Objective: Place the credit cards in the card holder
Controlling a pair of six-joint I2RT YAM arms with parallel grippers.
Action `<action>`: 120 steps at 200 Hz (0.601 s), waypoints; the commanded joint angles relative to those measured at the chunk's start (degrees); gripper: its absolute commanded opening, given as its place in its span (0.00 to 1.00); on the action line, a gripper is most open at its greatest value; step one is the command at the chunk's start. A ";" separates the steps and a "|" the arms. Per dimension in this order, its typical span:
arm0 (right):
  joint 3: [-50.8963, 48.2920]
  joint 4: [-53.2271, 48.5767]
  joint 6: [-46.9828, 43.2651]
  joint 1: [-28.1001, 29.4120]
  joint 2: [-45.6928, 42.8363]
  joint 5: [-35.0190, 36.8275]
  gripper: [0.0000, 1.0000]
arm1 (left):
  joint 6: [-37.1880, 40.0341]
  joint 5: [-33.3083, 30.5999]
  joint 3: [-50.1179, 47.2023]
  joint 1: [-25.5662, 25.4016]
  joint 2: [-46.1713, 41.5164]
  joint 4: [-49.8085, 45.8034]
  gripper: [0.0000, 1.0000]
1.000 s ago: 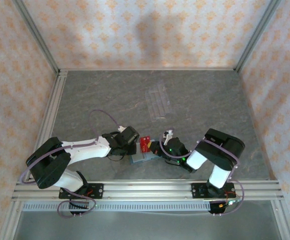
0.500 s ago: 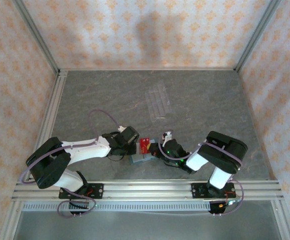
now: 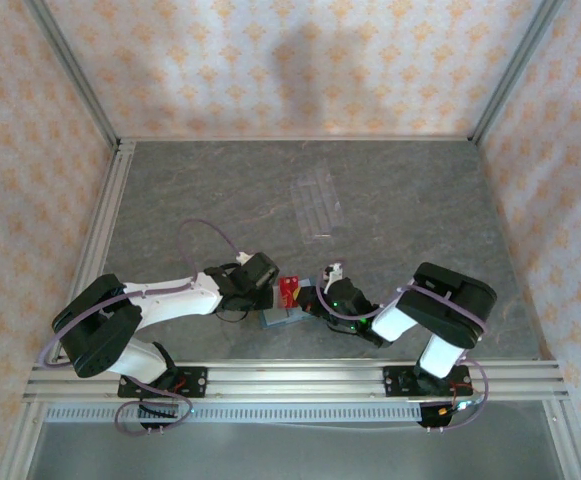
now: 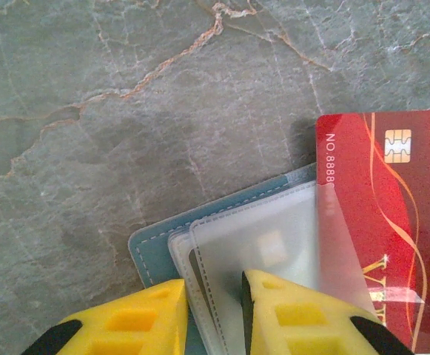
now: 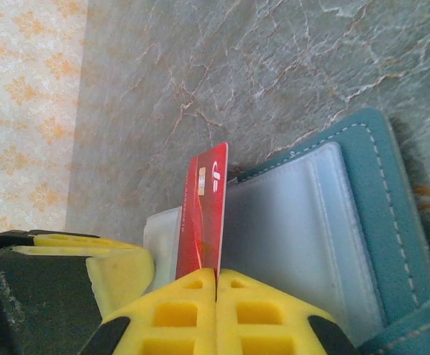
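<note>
A red card (image 5: 206,214) is pinched upright in the right claw (image 5: 216,285) over the card holder (image 5: 363,222); the left claw is partly open over a clear sleeve (image 4: 266,251).

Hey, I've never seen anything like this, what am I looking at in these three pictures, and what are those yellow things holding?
These are two small robot arms bolted at the near edge of a grey stone-patterned table. The wide picture is taken from above and behind them; the other two come from cameras on each arm's wrist, so the yellow shapes are each arm's own fingers.

The right gripper is shut on a red credit card, held on edge beside the clear sleeves of an open teal card holder. The left gripper is partly open over a clear sleeve of that holder, not gripping it; the card's chip side shows in that view. Farther back on the table lies a clear plastic rack.
</note>
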 commanded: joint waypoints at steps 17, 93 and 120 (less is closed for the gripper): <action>-0.50 -10.88 -1.43 1.26 1.19 -3.78 0.00 | -0.02 -1.70 -0.42 -0.51 1.02 -3.74 0.26; -2.48 -18.69 -1.32 1.85 -5.25 -0.10 0.00 | -0.06 -1.79 -0.20 -0.48 1.37 -3.71 0.26; -0.04 -23.84 -2.59 3.19 -6.07 -0.72 0.00 | -0.04 -1.62 0.06 -0.43 1.55 -3.81 0.26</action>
